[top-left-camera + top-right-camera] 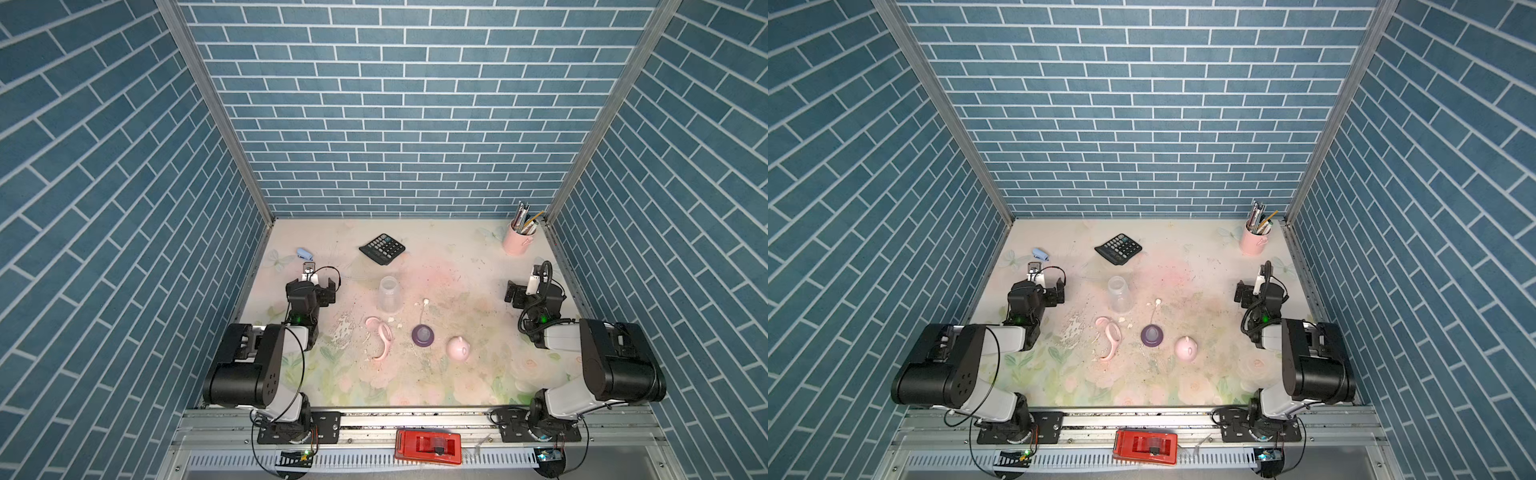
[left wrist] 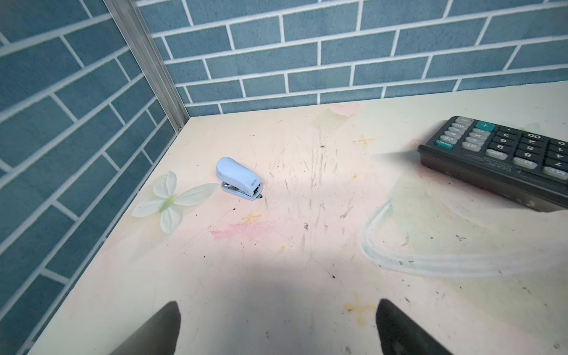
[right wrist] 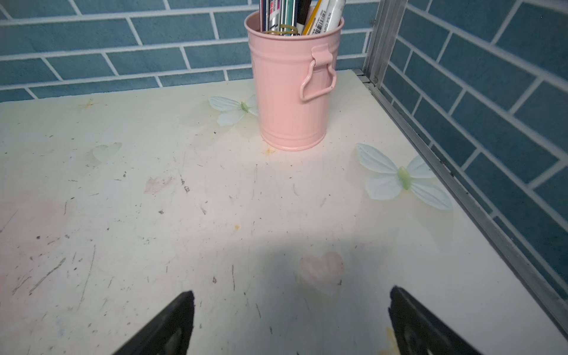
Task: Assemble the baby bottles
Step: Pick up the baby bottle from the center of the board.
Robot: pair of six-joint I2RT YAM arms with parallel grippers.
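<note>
Readable text first: the calculator keys show ON/AC, GT, CE, MU, MRC, M-, M+ and 00. The brand strip on its edge looks like DEXIN, but we can't confirm that. The blue stapler has a logo too small to read. In the pink pen cup, one marker shows "...ARD PEN" and a barcode. We see the bottle as four loose parts mid-table in both top views. The translucent bottle body stands upright with its mouth open. The pink handle ring lies flat nearer the robot. The purple collar with its clear nipple sits right of the ring, and its straw runs toward the back wall. The pink eared cap is near the collar's right, not touching. The left gripper is spread wide over bare table and holds nothing. The right gripper is the same, facing the pen cup.
</note>
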